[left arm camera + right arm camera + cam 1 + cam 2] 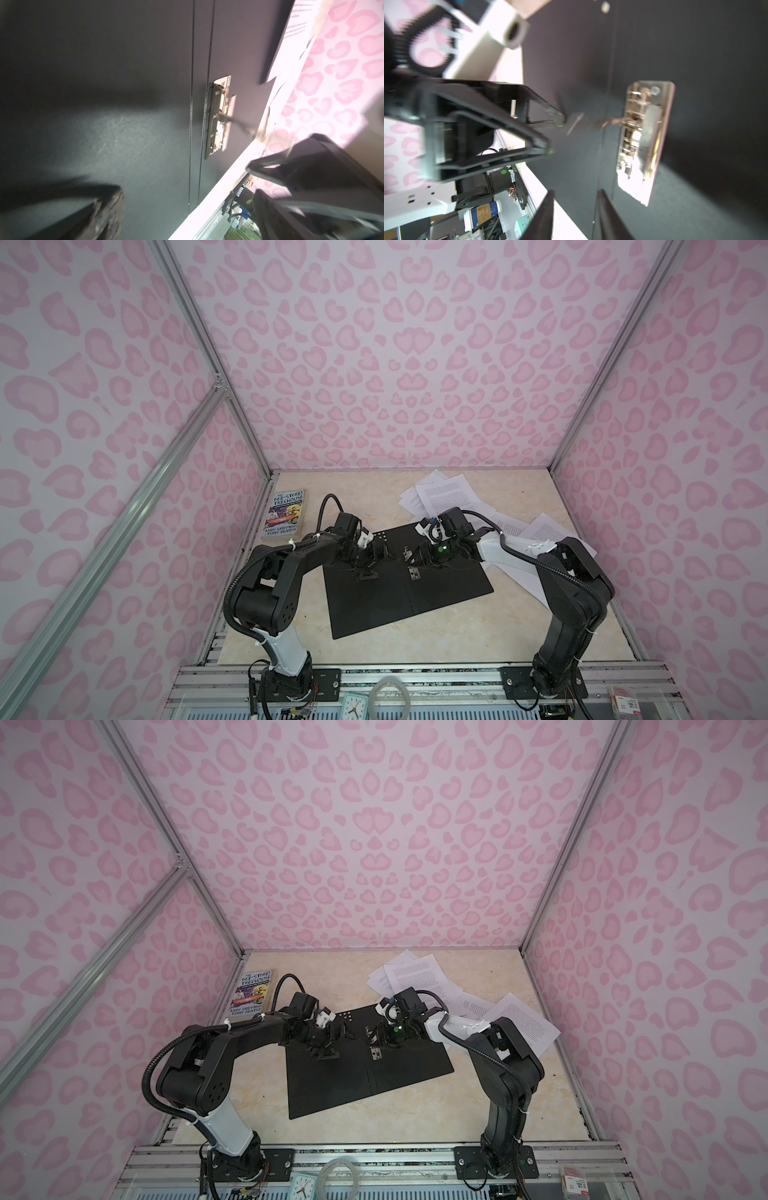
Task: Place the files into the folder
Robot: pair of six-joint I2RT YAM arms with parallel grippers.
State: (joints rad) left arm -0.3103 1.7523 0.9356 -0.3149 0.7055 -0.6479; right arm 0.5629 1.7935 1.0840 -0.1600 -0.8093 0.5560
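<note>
Folder (pixel 374 605) lies spread flat, black inside up, at the middle of the tabletop (pixel 457 635), with both arms I operate reaching over it. My left gripper (pixel 184 180) hangs above its left half, jaws wide apart and holding nothing. My right gripper (pixel 575 191) sits beside the metal clip (pixel 412 572) at the spine, jaws partly apart, also holding nothing. Files (pixel 446 497) lie scattered at the far right, outside the folder. Paperback book (pixel 284 512) rests far left.
</note>
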